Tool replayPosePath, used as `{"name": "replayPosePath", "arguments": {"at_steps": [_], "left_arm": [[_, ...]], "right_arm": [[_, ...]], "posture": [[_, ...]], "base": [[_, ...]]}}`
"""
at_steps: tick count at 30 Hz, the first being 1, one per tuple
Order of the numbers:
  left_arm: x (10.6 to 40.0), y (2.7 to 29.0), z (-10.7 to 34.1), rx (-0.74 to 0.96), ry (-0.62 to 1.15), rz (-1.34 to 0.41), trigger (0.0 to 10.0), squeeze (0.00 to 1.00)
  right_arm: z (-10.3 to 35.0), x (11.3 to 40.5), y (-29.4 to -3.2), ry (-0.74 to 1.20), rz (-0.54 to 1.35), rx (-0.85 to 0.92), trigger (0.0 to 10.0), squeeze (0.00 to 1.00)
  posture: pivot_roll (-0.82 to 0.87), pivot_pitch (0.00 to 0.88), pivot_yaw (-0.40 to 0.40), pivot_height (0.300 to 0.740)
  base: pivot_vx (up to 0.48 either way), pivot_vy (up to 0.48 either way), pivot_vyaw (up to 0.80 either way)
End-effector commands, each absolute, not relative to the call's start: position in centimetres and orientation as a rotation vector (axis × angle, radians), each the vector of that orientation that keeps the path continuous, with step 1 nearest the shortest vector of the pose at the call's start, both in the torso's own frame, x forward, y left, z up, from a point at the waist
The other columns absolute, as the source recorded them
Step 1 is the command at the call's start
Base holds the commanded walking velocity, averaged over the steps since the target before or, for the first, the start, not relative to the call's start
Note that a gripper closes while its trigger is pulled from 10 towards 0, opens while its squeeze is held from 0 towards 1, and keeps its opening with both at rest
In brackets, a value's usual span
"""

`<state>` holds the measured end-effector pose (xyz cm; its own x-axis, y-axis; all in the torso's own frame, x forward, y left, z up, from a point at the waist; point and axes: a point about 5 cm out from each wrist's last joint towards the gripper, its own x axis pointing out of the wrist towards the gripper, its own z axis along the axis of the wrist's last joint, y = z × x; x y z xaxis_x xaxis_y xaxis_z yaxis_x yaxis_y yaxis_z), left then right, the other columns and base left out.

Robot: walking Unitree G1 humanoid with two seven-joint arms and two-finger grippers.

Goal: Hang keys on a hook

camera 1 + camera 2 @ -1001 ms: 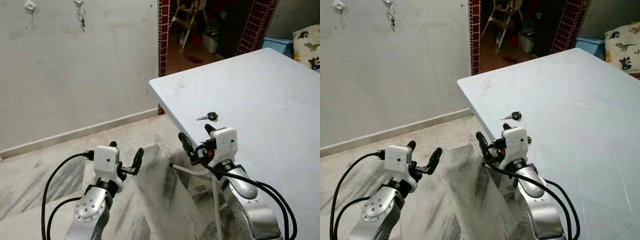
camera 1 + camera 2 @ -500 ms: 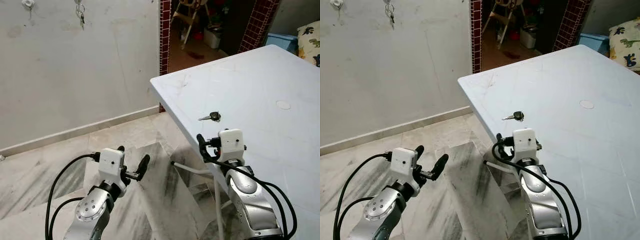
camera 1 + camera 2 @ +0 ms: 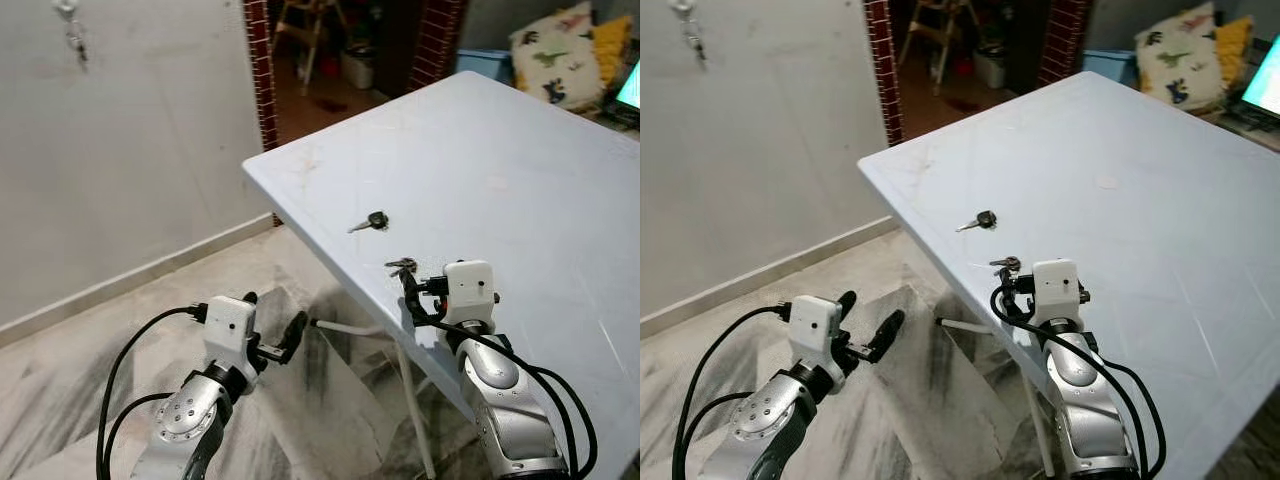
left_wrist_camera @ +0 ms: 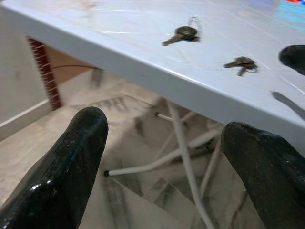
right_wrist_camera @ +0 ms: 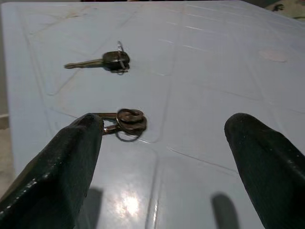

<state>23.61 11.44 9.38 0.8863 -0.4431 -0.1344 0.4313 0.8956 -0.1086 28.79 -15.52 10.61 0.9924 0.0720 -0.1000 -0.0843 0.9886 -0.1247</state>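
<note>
Right gripper (image 5: 157, 157), fingers spread, is held low over the small key bunch (image 5: 125, 121) at mid-frame, where a shallow closure risks the bunch being pushed toward the desk (image 3: 520, 170) edge.

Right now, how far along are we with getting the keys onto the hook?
Early. Done: the right gripper is lined up, open, over the near bunch of keys at the table edge. In hand: nothing. Left: grasp them, carry them to the wall hook, where keys already hang. A single key lies further in.
</note>
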Motion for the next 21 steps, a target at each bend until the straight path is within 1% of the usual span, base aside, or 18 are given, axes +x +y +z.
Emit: {"name": "replayPosePath", "arguments": {"at_steps": [1, 8, 12, 15, 21], "left_arm": [[23.7, 11.4, 9.7, -0.059, 0.147, -0.467, 10.0, 0.0], [23.6, 11.6, 9.6, -0.055, 0.151, -0.464, 10.0, 0.0], [23.3, 11.4, 9.4, -0.059, 0.176, -0.488, 10.0, 0.0], [23.0, 11.2, 9.2, -0.05, 0.189, -0.514, 10.0, 0.0], [22.7, 11.2, 9.2, -0.044, 0.193, -0.53, 10.0, 0.0]], "right_arm": [[10.7, 28.8, -15.6, 0.088, 0.08, -0.122, 10.0, 0.0], [10.6, 28.7, -14.7, 0.089, 0.144, -0.09, 10.0, 0.0], [10.9, 28.6, -13.4, 0.065, 0.214, -0.03, 10.0, 0.0], [10.9, 28.6, -12.7, 0.062, 0.246, -0.019, 10.0, 0.0], [10.4, 28.8, -12.2, 0.069, 0.247, -0.016, 10.0, 0.0]], "posture": [[0.01, 0.077, 0.042, 0.74], [0.01, 0.075, 0.041, 0.74], [0.02, 0.076, 0.042, 0.74], [0.02, 0.083, 0.045, 0.74], [0.02, 0.087, 0.049, 0.74]], "base": [[0.0, 0.0, -0.74], [0.0, 0.0, -0.74], [0.0, 0.0, 0.0], [0.0, 0.0, 0.0], [0.0, 0.0, 0.0]]}}
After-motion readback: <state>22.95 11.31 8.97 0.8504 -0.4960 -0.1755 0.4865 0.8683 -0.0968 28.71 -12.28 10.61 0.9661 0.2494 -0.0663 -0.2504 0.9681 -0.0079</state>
